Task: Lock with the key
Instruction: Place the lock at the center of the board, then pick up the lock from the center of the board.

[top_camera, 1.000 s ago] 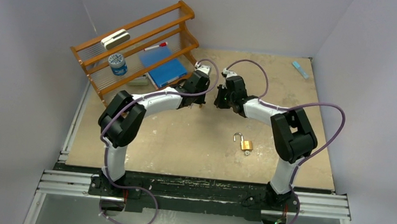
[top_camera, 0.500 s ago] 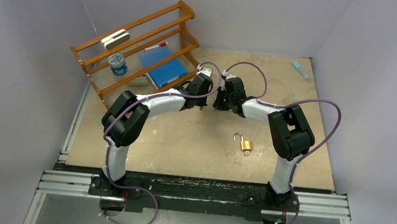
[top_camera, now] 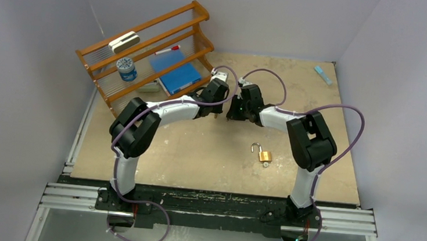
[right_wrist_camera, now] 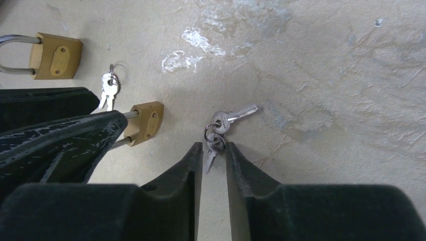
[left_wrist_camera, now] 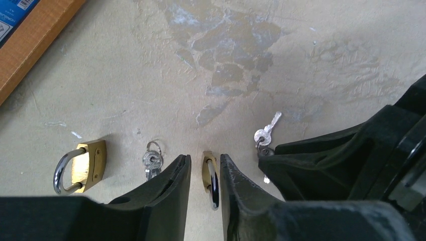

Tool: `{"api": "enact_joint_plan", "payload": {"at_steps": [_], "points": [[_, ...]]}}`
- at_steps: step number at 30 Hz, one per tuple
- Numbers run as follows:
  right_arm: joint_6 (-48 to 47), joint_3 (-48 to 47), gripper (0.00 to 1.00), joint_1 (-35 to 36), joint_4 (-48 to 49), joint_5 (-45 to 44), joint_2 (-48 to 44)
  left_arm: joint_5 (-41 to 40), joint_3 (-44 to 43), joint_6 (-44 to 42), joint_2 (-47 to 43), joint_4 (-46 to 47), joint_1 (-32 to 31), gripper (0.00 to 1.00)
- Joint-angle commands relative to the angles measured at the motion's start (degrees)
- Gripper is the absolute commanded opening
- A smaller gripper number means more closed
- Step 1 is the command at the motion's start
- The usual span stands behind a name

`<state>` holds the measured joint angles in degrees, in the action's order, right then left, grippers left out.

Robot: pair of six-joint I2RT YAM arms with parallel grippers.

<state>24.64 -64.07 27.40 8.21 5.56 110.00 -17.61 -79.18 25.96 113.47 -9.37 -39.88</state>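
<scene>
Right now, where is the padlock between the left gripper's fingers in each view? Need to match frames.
Left wrist: the padlock is bottom centre, edge-on between that camera's own fingers.
Right wrist: left of centre, shackle running behind the left arm's finger.
Top external: partly visible, a small brass bit just below the left gripper's fingertips; the loose padlock nearer the bases is a different one.
Shared landmark: the key ring just right of it in both wrist views.

text: none legible | blue box label (left_wrist_camera: 10, 22): too blurred
</scene>
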Motion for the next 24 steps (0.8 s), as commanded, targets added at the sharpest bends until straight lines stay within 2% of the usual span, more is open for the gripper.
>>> {"api": "enact_joint_plan", "payload": {"at_steps": [1,3,8,14,17,20,24], "points": [[0.41,-0.79,0.30,0.40,-1.53,0.46,-0.38,-1.12,-0.10,-0.10,-3.10,3.42,-0.13,0.29],[0.32,-0.79,0.35,0.38,-2.30,0.06,-0.84,-1.20,0.18,-0.26,-3.94,3.91,-0.20,0.30],[-0.13,0.70,0.40,0.39,-5.40,-1.81,-5.43,-1.97,3.12,-0.45,-7.99,7.40,-0.12,0.33],[-1.38,7.55,0.50,0.39,-8.70,-10.45,-18.19,-1.64,8.26,-1.75,-15.21,12.66,-0.24,0.34],[-0.85,12.73,0.54,0.38,-13.72,-12.86,-24.50,-1.03,10.64,-2.53,-19.49,13.84,-0.18,0.35],[1.61,17.68,0.65,0.29,-19.82,-17.46,-31.69,-0.65,12.68,-3.21,-23.35,13.93,-0.17,0.35],[4.93,22.14,0.71,0.29,-28.18,-18.94,-40.60,0.09,15.52,-3.69,-27.71,14.72,-0.14,0.36]]}}
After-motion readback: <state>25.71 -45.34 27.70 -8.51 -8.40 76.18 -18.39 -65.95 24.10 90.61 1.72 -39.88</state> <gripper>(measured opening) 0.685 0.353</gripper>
